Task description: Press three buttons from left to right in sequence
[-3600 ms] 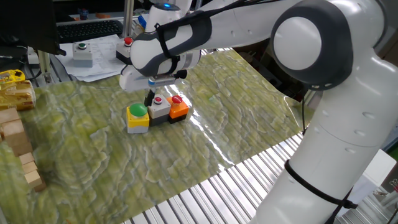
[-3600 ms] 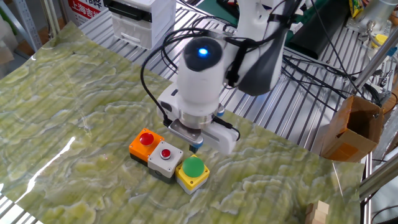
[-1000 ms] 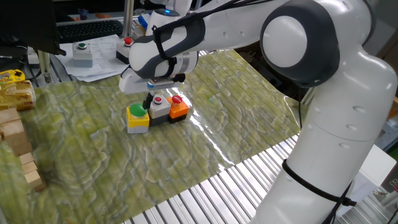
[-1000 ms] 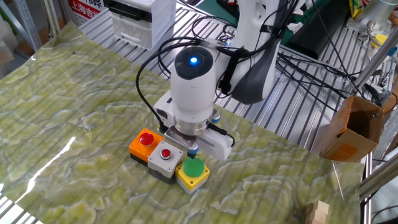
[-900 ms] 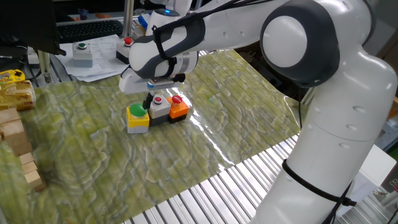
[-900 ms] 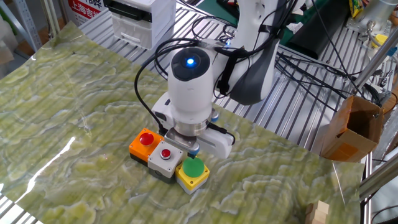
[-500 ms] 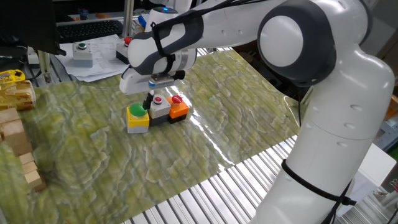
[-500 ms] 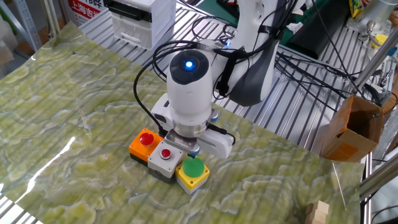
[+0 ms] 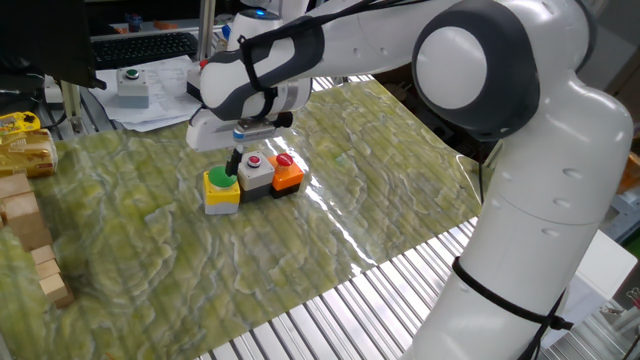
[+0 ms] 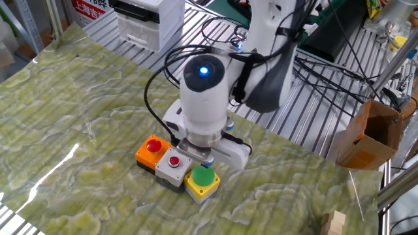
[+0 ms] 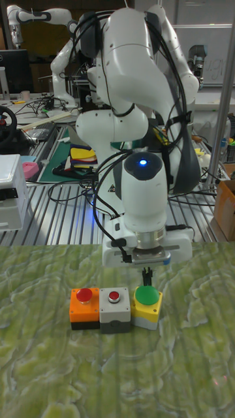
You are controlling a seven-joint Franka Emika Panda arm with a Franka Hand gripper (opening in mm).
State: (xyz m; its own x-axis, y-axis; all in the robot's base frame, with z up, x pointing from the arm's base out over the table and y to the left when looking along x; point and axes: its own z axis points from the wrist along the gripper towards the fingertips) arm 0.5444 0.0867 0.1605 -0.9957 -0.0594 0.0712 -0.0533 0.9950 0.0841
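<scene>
The three buttons sit in a touching row on the green mat. The yellow box with the green cap (image 9: 221, 188) (image 10: 202, 179) (image 11: 147, 304) is at one end. The grey box with the small red cap (image 9: 256, 172) (image 10: 173, 163) (image 11: 115, 307) is in the middle. The orange box with the red cap (image 9: 288, 172) (image 10: 151, 149) (image 11: 85, 305) is at the other end. My gripper (image 9: 234, 164) (image 10: 206, 160) (image 11: 147, 277) points straight down, shut, its tips just above the far edge of the green cap. I cannot tell whether they touch it.
Behind the mat are a separate grey box with a green button (image 9: 130, 85), a black box with a red button (image 9: 205, 75) and a keyboard (image 9: 140, 45). Wooden blocks (image 9: 25, 230) are stacked at the mat's left edge. A cardboard box (image 10: 372, 134) and white drawers (image 10: 147, 19) stand off the mat.
The hand has come down a little, still near the far edge of the green cap. The buttons have not moved.
</scene>
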